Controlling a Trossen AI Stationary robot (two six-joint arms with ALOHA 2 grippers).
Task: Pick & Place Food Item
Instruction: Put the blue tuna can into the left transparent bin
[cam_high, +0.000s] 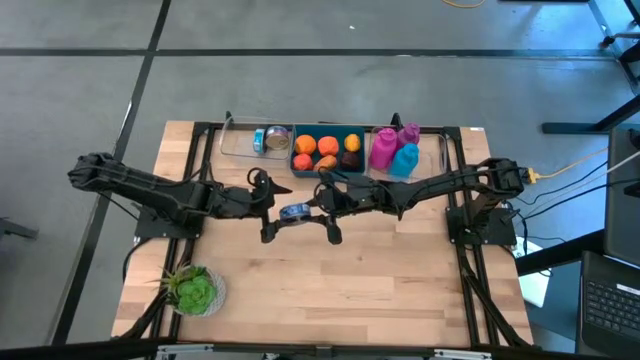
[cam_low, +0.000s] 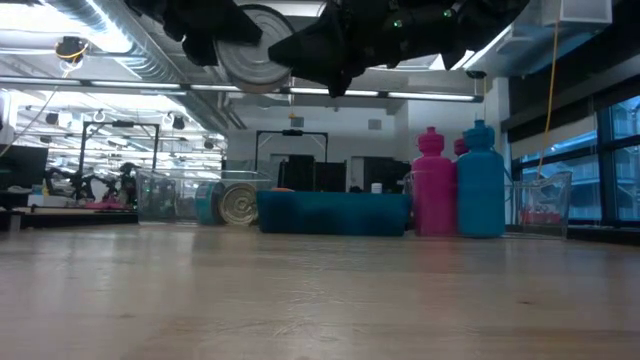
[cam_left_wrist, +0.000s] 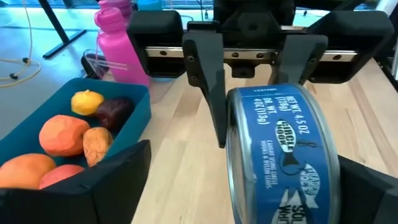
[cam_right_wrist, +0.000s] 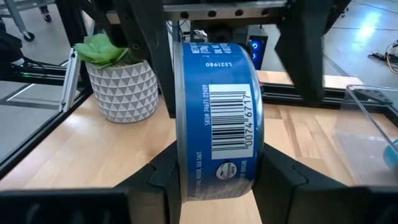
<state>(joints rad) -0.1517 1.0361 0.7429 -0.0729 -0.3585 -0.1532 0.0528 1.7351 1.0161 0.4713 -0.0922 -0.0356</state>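
Observation:
A round blue-labelled tin (cam_high: 295, 211) hangs above the middle of the table, on edge, with one silver flat end (cam_low: 250, 58) facing the near side. My right gripper (cam_right_wrist: 217, 180) reaches in from the table's right and is shut on it. My left gripper (cam_high: 274, 208) comes from the left and is open. Its two fingers (cam_left_wrist: 127, 177) stand wide on either side of the tin, and I see no touch. My right gripper pinches the tin between its two fingers (cam_right_wrist: 158, 180), one on each flat end (cam_right_wrist: 181, 163), with the curved label wall between them. The fingers come nearly level from the table's right. The tin is lifted clear of the table, standing on edge.
Along the far edge stand a teal bin of fruit (cam_high: 327, 135), a clear tray (cam_high: 240, 146) with two more tins, and pink (cam_high: 383, 148) and blue (cam_high: 404, 160) bottles. A potted plant (cam_high: 195, 290) sits at the near left. Bare wood lies below the arms.

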